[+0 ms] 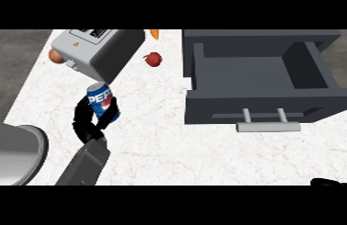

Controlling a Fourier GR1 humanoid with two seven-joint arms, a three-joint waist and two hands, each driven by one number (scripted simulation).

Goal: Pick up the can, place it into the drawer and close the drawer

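While left robot hand [88,120] grips can [102,101], drawer [261,88] open

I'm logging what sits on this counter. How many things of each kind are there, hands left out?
Cans: 1, the blue can, held by the left hand
Drawer units: 1, the grey drawer, open
Appliances: 1, the grey toaster
Food items: 3, red apple, orange piece, brown piece
Other objects: 1, the large round grey metal object
Total: 7
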